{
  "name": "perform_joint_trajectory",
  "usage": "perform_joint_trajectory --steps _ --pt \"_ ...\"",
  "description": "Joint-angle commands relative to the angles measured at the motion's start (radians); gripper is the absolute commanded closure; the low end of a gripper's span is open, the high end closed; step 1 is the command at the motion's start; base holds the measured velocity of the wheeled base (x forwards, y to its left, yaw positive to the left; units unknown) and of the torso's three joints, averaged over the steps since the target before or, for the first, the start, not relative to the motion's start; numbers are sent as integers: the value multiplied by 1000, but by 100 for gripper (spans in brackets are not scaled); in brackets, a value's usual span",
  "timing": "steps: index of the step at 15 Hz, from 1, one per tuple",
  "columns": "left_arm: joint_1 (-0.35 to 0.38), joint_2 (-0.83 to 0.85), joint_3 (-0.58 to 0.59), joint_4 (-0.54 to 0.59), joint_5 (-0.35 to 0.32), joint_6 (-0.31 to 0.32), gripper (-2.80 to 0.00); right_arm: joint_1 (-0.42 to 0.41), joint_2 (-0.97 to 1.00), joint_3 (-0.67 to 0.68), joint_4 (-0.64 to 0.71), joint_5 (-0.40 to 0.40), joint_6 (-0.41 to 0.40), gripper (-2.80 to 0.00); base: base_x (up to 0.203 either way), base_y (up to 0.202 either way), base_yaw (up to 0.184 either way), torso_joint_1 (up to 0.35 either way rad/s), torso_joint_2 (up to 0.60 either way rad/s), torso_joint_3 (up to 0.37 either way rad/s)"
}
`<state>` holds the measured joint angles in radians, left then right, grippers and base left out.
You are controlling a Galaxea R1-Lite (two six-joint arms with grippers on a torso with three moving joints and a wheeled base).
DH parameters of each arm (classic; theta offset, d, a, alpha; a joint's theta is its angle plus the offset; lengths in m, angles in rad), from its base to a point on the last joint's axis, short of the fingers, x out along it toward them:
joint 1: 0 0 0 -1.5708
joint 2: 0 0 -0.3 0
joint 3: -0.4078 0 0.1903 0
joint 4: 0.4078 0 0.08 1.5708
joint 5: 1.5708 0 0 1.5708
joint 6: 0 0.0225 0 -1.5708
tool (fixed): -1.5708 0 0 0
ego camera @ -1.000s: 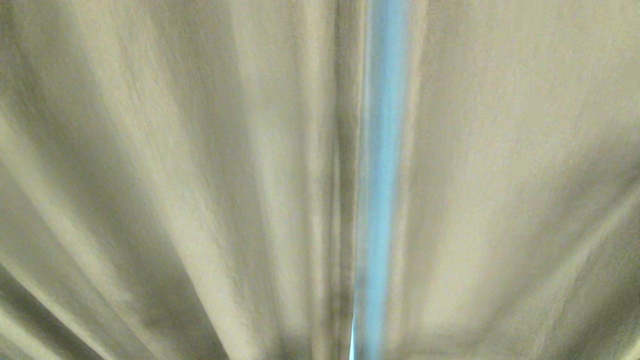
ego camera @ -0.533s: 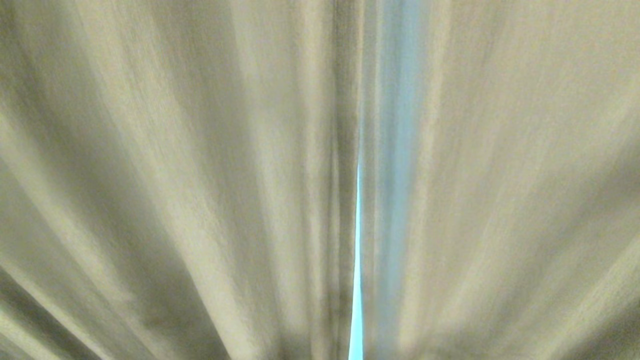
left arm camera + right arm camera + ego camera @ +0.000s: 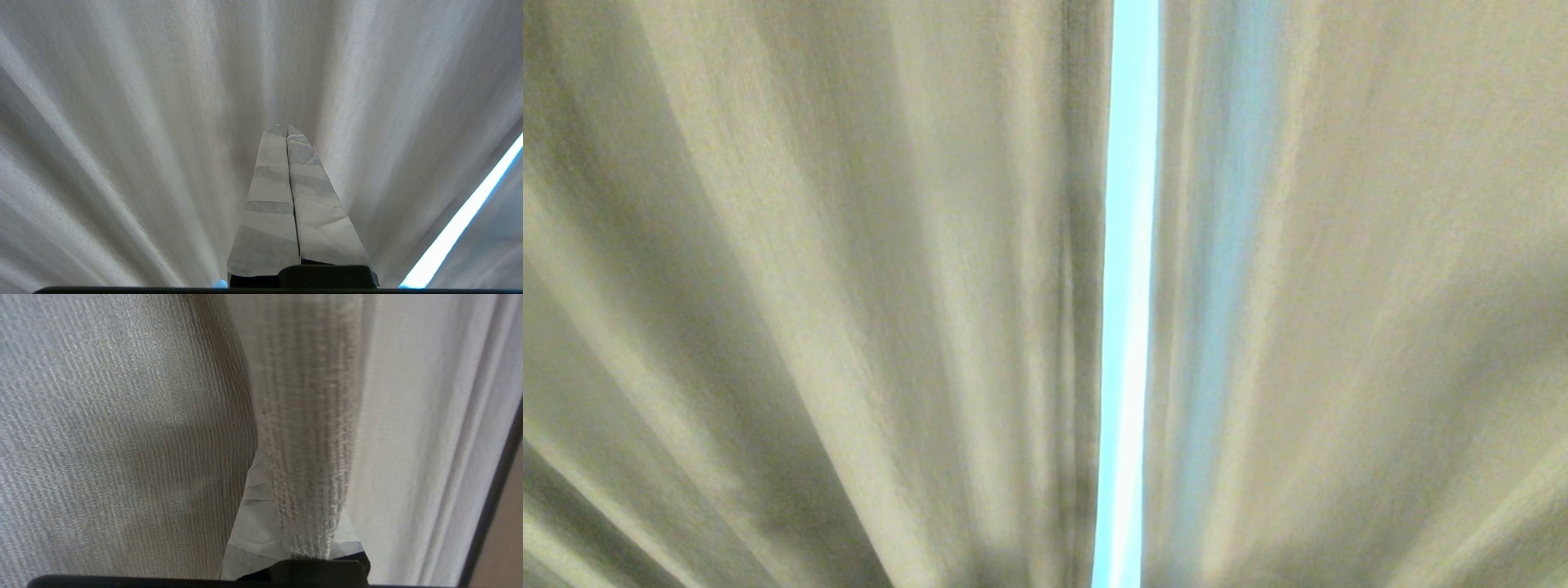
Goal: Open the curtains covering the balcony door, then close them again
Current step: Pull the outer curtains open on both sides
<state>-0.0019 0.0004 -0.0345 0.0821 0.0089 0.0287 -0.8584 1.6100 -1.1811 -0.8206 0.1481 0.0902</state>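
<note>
- The curtains [image 3: 809,310] fill the whole head view as beige pleated drapes, split by a narrow bright gap [image 3: 1127,294] running top to bottom just right of centre.
- The left gripper [image 3: 287,134] sits at lower centre of its wrist view, its taped fingers pressed together and empty, tips against pale fabric.
- The right gripper [image 3: 294,543] is closed on a fold of the drape's edge; white sheer [image 3: 412,437] hangs at the right of that frame.
</note>
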Motion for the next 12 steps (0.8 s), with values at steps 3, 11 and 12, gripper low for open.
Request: perform_joint_trajectory --steps 3,11,12 --pt "0 0 -1 1 0 0 0 -38 15 3 -3 24 -1 0 0 0 0 0 0 0" --pt "0 0 1 1 0 0 0 -96 37 3 -5 28 -3 0 0 0 0 0 0 0" --pt "0 0 0 1 0 0 0 -100 39 3 -5 28 -3 0 0 0 0 0 0 0"
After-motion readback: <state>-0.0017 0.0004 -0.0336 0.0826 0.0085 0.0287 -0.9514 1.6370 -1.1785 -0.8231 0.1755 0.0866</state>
